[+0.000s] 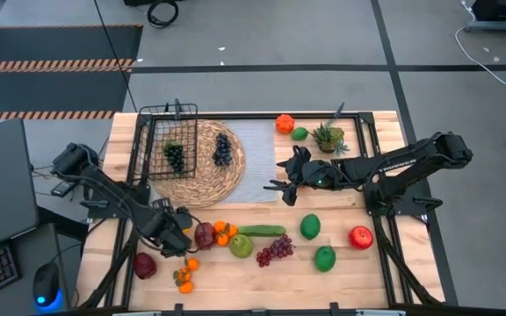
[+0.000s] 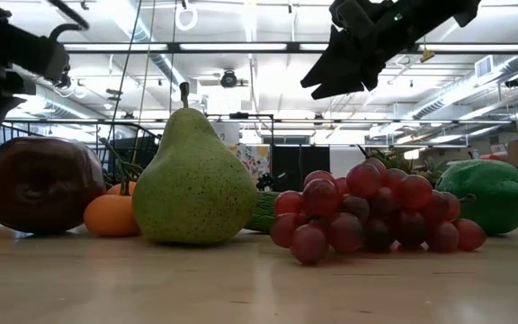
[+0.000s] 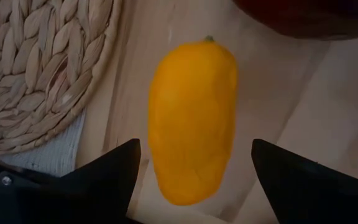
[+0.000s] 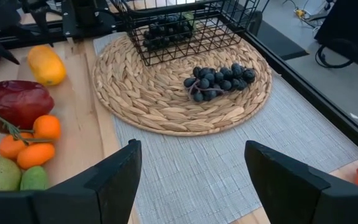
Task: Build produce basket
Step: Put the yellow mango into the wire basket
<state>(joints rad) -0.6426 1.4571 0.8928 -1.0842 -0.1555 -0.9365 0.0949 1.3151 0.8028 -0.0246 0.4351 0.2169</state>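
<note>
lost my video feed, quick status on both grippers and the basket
Left gripper open, straddling yellow mango, not gripped. Right gripper open, empty, above grey placemat. Basket holds one dark grape bunch; second bunch beside it on woven mat.

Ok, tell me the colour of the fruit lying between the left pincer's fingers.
Yellow-orange: the mango is plain, unpatterned. The left wrist view shows it best.

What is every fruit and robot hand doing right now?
Left end effector: open, astride the yellow mango on the table.
Right end effector: open, empty, above the grey mat.
Basket: upright on the straw mat, dark grapes inside.
Second dark grapes: loose on the straw mat.
Pear: upright.
</note>
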